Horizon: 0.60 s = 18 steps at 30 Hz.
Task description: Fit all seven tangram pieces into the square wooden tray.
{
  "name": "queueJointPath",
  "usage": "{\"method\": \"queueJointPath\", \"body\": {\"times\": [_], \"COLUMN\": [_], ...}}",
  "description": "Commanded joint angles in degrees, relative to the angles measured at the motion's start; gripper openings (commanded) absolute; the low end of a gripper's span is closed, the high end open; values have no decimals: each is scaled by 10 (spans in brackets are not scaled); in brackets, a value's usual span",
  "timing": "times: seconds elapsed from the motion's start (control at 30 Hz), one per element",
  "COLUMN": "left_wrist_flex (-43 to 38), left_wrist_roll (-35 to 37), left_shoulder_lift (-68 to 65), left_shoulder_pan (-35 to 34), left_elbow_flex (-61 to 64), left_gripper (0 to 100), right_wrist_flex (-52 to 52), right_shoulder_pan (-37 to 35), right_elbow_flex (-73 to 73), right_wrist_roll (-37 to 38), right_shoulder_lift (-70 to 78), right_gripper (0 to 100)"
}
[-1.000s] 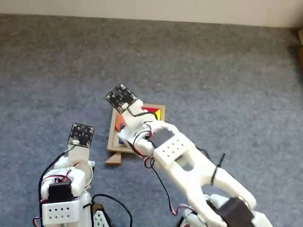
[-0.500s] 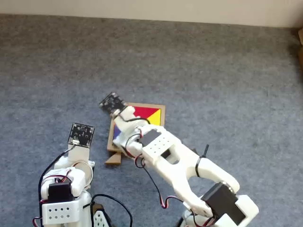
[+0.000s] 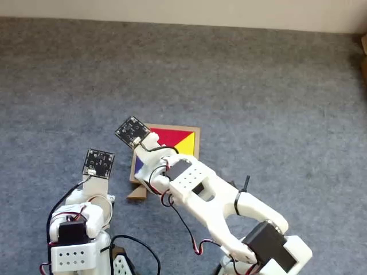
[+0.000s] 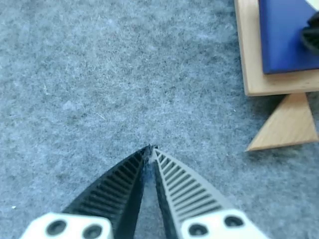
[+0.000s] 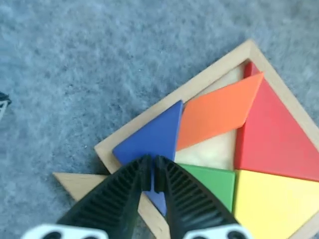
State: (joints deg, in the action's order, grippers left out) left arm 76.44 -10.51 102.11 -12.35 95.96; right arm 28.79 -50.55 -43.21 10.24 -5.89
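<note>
Seating of the blue triangle (image 5: 155, 133) is judged in hand: the right gripper (image 5: 152, 163), jaws together, is set on it at the wooden tray (image 3: 197, 132)'s 7 o'clock corner. Just outside lies a wooden triangle (image 3: 136, 193), to be fetched next. The left gripper (image 4: 151, 149) is held closed.

A robotics test bench, in a lab or hobby workspace; grey felt (image 3: 275, 74) covers the table; a pale wall strip (image 3: 229, 10) borders the far edge; white plastic arms (image 3: 215, 197) carry loose wiring (image 3: 188, 224) and bare camera boards (image 3: 98, 162).
</note>
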Motion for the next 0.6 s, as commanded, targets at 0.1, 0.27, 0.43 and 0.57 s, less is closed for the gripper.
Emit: {"method": "queueJointPath", "body": {"times": [0.1,0.27,0.43,0.57], "left_wrist_flex": [4,4,4,4], "left_wrist_roll": [5,5,5,5], "left_shoulder_lift": [26,26,26,26], "left_shoulder_pan": [3,3,3,-12], "left_elbow_flex": [12,12,12,12], "left_gripper": [8,8,8,8], "right_wrist_flex": [68,67,66,40], "right_shoulder_pan": [23,40,49,49], "right_elbow_flex": [2,24,38,36], "right_wrist_roll": [-2,-4,-5,-6], "right_shoulder_lift": [-6,-20,-73,-91], "right_gripper": [26,29,30,30]}}
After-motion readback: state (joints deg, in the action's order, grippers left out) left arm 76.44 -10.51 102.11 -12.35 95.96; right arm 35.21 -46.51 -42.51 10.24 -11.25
